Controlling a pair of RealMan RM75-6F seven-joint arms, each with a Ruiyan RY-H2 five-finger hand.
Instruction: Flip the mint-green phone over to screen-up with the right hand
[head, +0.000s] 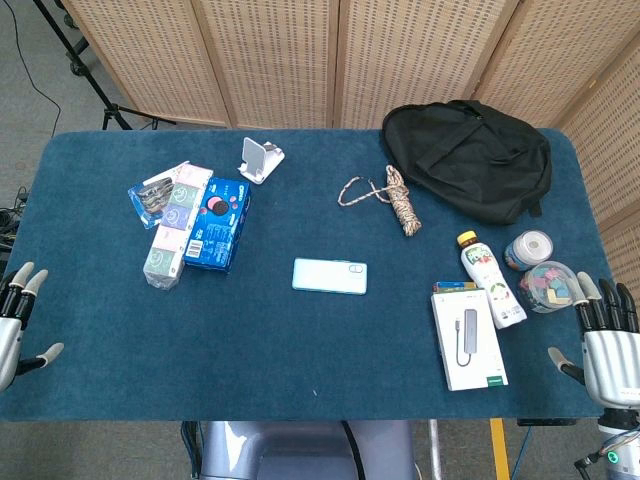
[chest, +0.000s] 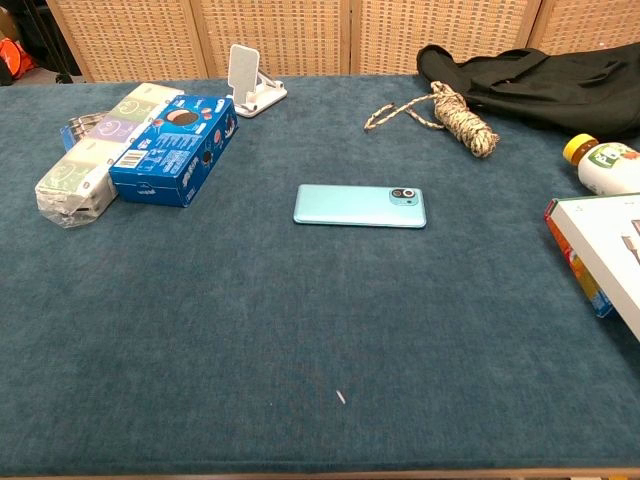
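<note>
The mint-green phone (head: 329, 276) lies flat near the middle of the blue table, back side up, its camera bump at the right end (chest: 404, 194). My right hand (head: 607, 340) hovers at the table's front right corner, fingers spread and holding nothing, well to the right of the phone. At the front left edge my left hand (head: 14, 320) is also spread and holds nothing. Neither hand shows in the chest view.
A white box (head: 468, 340), a bottle (head: 492, 280) and a jar of clips (head: 549, 285) sit between my right hand and the phone. A black bag (head: 468, 158) and a coiled rope (head: 400, 203) lie behind. A blue box (head: 217, 222), packets (head: 168, 240) and a white stand (head: 260, 158) are at left.
</note>
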